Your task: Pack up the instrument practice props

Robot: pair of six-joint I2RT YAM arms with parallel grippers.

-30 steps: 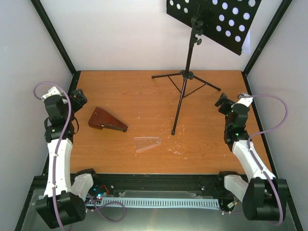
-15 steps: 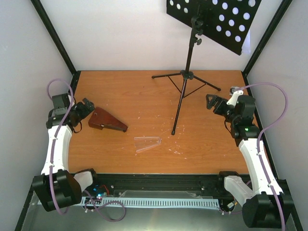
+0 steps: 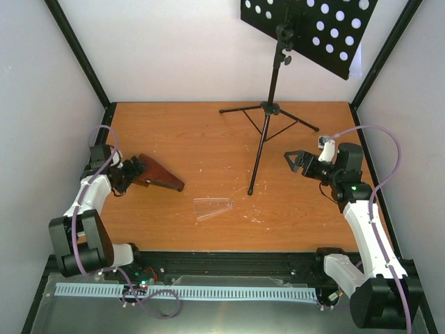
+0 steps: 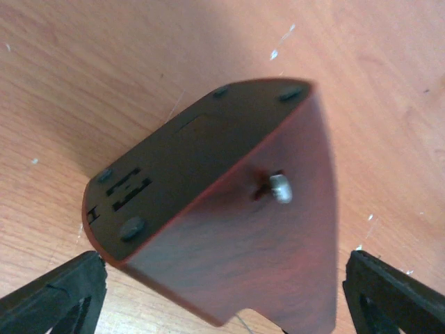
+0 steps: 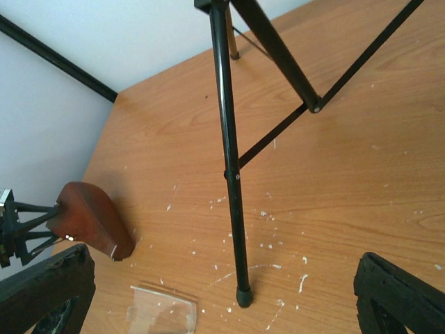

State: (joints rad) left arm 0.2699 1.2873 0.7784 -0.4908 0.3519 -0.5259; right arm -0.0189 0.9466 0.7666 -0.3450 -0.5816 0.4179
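Metronome [image 3: 158, 177] lay on its side near the table's [image 3: 201, 139] left edge, base toward that edge. Left gripper [image 3: 131, 172] was spread wide, jaws astride the base, no clamping seen. Clear cover [image 3: 212, 207] lay apart, toward the near edge. Music stand [image 3: 270, 108] stood at the far edge. Right gripper [image 3: 295, 161] hung wide and empty, right of the stand's near leg.

— What sort of place is this?
— A robot lab cell: plain white panels [image 3: 174, 56] in a black frame [image 3: 78, 52] box in a wooden bench [image 3: 208, 139].
— Anything else?
— A left arm [image 3: 87, 202] and a right arm [image 3: 365, 223] bolted to a rail [image 3: 229, 261], trailing purple cables [image 3: 375, 127].
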